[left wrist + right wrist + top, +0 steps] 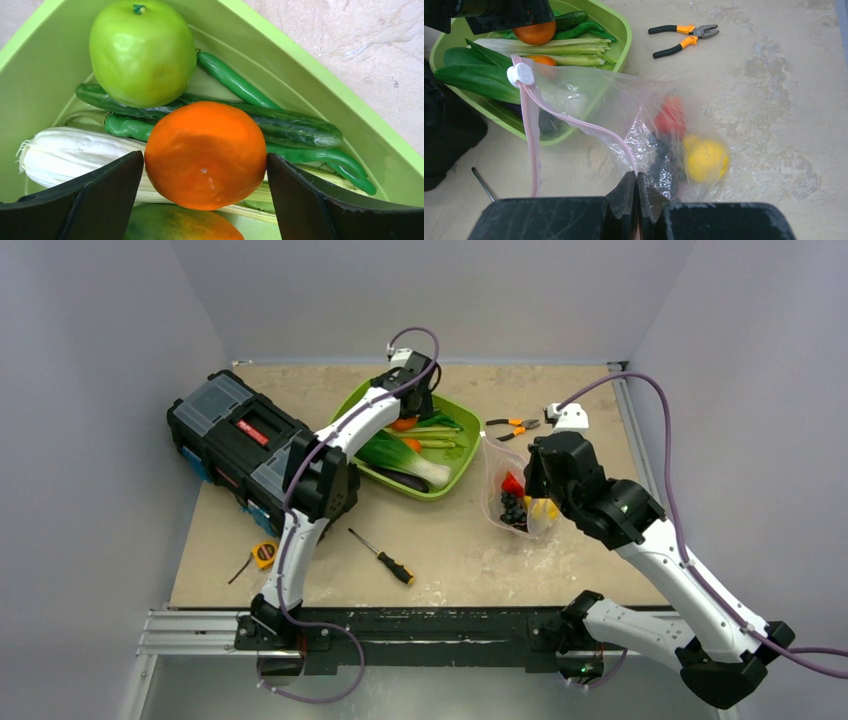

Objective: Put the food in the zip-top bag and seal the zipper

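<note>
On the table's (450,550) left side we see a black toolbox (240,440), with a yellow tape measure (264,553) and a screwdriver (383,557) nearer the arms. Next comes the green tray (462,462), where the left gripper (205,162) hangs low over the food. Its fingers stand wide apart, one on either side of the orange (205,145), so near its skin that we cannot tell whether they touch. Beyond the orange lie a green apple (142,52) and long green pods (235,82), with the bok choy (65,157) beside it. Right of the tray, pliers (515,427) lie on the table. Nearer the arms, the bag (495,475) is held by the right gripper (637,192), whose fingers are pressed together on its mouth edge, where the pink zipper (574,122) runs in. The mouth gapes, and the white slider (520,75) sits at the far end, over the tray. Inside the bag we make out a red pepper (512,483), dark grapes (512,510) and a lemon (706,160).
</note>
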### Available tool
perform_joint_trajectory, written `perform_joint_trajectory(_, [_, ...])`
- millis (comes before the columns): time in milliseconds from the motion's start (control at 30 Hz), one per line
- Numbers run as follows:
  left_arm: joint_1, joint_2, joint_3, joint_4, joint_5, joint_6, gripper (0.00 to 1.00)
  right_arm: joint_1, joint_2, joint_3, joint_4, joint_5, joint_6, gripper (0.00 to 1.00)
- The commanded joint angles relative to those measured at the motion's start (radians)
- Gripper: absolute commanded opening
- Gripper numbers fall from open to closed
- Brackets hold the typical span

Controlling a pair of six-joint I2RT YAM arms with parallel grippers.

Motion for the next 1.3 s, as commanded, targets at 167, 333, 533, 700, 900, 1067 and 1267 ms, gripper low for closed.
perform_joint_trajectory(167, [0.025, 0.016, 0.020, -0.016, 0.035, -0.066, 0.81, 0.001, 0.003, 0.015, 0.004, 0.029, 0.001, 0.00])
perform_joint_trajectory(333, [0.033, -0.013, -0.001, 0.008, 0.084, -0.035, 0.62, 0.002, -0.004, 0.021, 0.007, 0.034, -0.001, 0.00])
perform_joint_trajectory(533, [0.033, -0.098, -0.010, 0.032, 0.125, 0.052, 0.48, 0.001, -0.015, 0.017, 0.029, 0.037, -0.004, 0.00])
perform_joint_trajectory(700, [0.033, -0.184, -0.011, 0.020, 0.166, 0.087, 0.45, 0.002, -0.032, 0.007, 0.047, 0.040, -0.009, 0.00])
perform_joint_trajectory(900, [0.033, -0.308, -0.023, -0.046, 0.290, 0.094, 0.43, 0.001, -0.049, -0.011, 0.079, 0.022, -0.013, 0.00])
perform_joint_trajectory(1067, [0.033, -0.417, -0.053, -0.130, 0.496, 0.034, 0.43, 0.002, -0.062, -0.030, 0.107, 0.012, -0.017, 0.00])
perform_joint_trajectory(1267, [0.029, -0.586, -0.210, -0.149, 0.865, -0.086, 0.43, 0.002, -0.101, -0.088, 0.163, 0.008, -0.004, 0.00])
